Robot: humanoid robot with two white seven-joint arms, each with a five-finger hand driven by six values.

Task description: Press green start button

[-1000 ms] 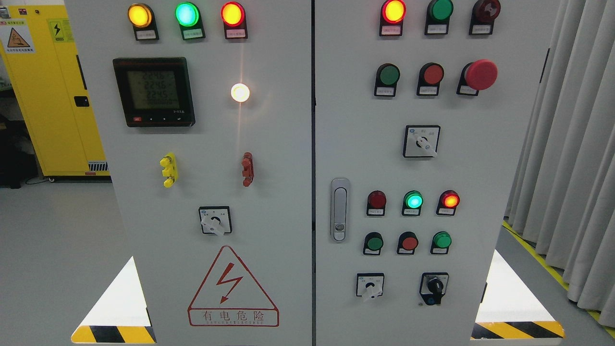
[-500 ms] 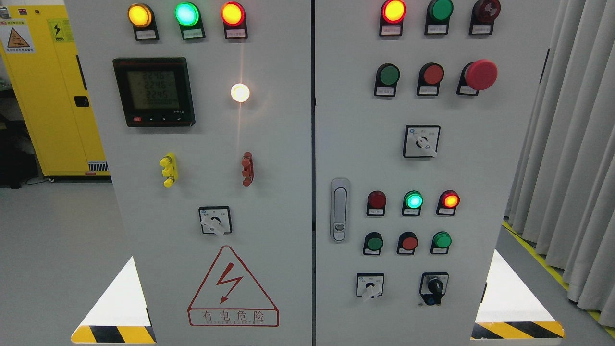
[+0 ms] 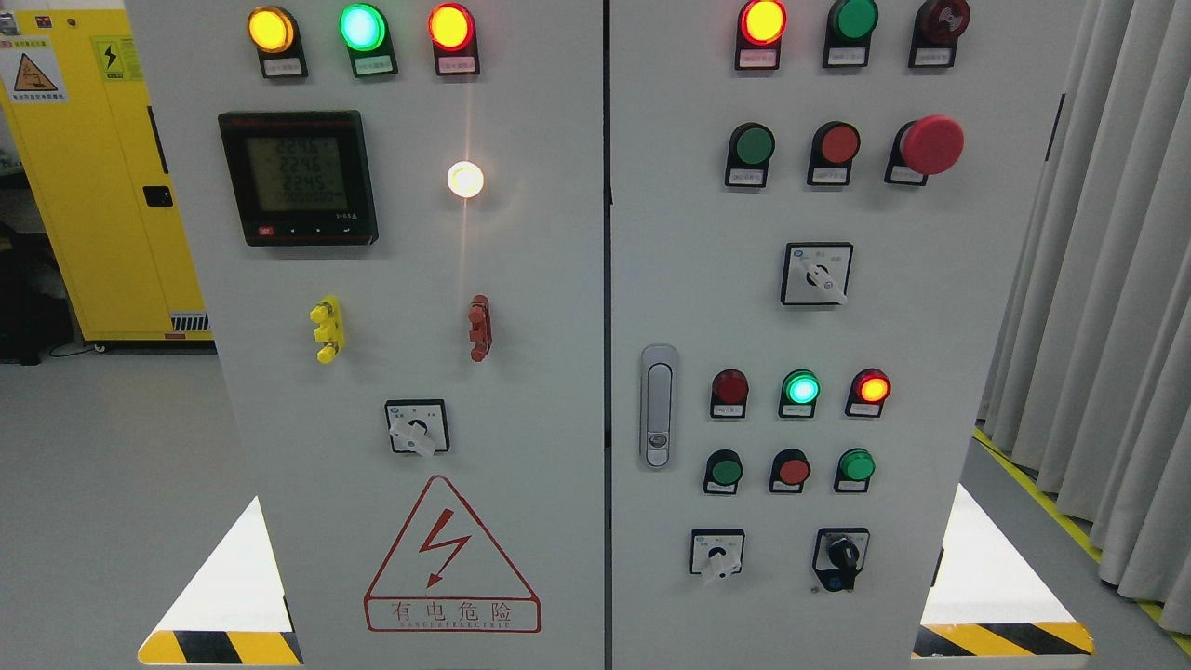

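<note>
No hand in frame yet, so can't tell open or closed, or holding anything; cabinet untouched.

Near to far on the right door (image 3: 930, 326): bottom row has two selector switches, above that three pushbuttons, green (image 3: 724, 471), red (image 3: 793, 470), green (image 3: 855, 464), then three pilot lamps. Further up: one rotary switch, then green start button candidate (image 3: 752, 145) beside a red button (image 3: 838, 143) and one red mushroom e-stop (image 3: 930, 144). Top row holds three more lamps. Risk: three unlit green pushbuttons in total, labels too small to read, so the wrong one could get pressed. The red neighbour sits close, so a sideways drift would hit stop instead. Left door: four lamps, one meter (image 3: 298, 177).
</note>
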